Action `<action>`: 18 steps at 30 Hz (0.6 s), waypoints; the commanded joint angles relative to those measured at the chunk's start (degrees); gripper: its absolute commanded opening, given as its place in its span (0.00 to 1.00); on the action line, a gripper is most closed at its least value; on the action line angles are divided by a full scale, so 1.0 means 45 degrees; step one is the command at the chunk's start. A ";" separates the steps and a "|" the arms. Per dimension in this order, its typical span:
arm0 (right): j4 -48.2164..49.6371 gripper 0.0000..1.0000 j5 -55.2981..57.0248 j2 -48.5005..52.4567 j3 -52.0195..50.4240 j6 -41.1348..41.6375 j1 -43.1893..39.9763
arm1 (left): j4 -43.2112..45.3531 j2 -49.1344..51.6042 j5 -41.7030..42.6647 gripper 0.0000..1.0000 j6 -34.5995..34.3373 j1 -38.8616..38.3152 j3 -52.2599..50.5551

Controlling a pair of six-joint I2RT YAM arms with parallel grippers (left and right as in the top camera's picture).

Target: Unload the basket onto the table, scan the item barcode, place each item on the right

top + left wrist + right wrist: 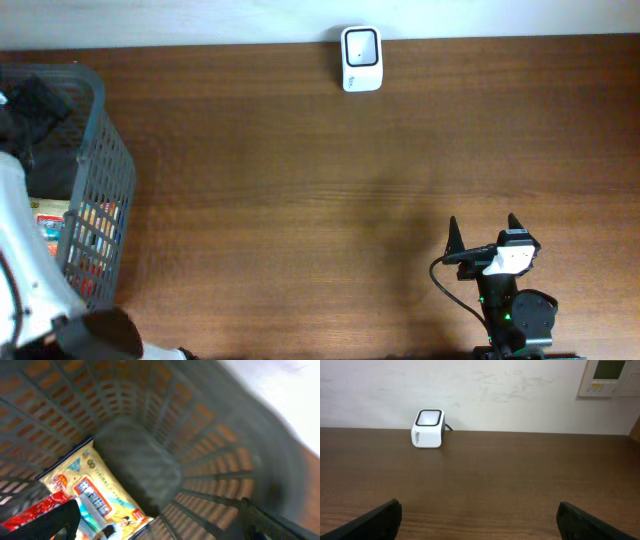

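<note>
The item, a yellow snack packet, lies in the bottom of a grey mesh basket, beside a red packet; no barcode shows on it. My left gripper hangs open inside the basket above the packets, one dark finger over the red packet and nothing between the fingers. The white barcode scanner stands at the table's far edge, also in the right wrist view. My right gripper rests open near the front right, pointing toward the scanner and holding nothing.
The basket stands at the table's left edge with more colourful packets seen through its mesh wall. The white left arm reaches over it. A wall panel hangs behind the table at the right.
</note>
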 commanded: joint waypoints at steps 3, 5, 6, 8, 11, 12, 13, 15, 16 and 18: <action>-0.0039 0.98 0.0073 -0.0083 -0.0102 0.0049 0.0068 | -0.0102 0.1268 -0.0753 0.99 -0.0797 0.1093 0.0044; -0.0034 0.99 0.0073 -0.0083 -0.0102 0.0049 0.0068 | -0.0413 0.1268 -0.0607 0.99 -0.1545 0.2050 0.0039; -0.0034 0.99 0.0073 -0.0083 -0.0102 0.0049 0.0068 | -0.0889 0.1321 -0.0573 0.99 -0.1574 0.2526 -0.0165; -0.0034 0.99 0.0073 -0.0083 -0.0102 0.0049 0.0068 | -0.1229 0.1477 -0.0568 0.99 -0.1579 0.2657 -0.0821; -0.0039 0.99 0.0073 -0.0083 -0.0102 0.0049 0.0068 | -0.0656 0.1889 -0.0559 0.99 -0.1875 0.2657 -0.2565; -0.0039 0.98 0.0073 -0.0083 -0.0102 0.0049 0.0068 | -0.0257 0.1972 -0.0559 0.99 -0.1923 0.2657 -0.3191; -0.0039 0.98 0.0073 -0.0083 -0.0102 0.0049 0.0068 | 0.0049 0.1991 -0.0539 0.99 -0.2225 0.2657 -0.3784; -0.0034 0.99 0.0073 -0.0083 -0.0102 0.0049 0.0068 | 0.0568 0.1996 -0.0398 0.99 -0.2254 0.2647 -0.4595; -0.0034 0.99 0.0073 -0.0083 -0.0102 0.0049 0.0068 | 0.0976 0.2001 -0.0413 0.97 -0.2254 0.2647 -0.5013; -0.0034 0.99 0.0073 -0.0083 -0.0102 0.0049 0.0068 | 0.1763 0.2006 -0.0374 0.87 -0.2492 0.2647 -0.6042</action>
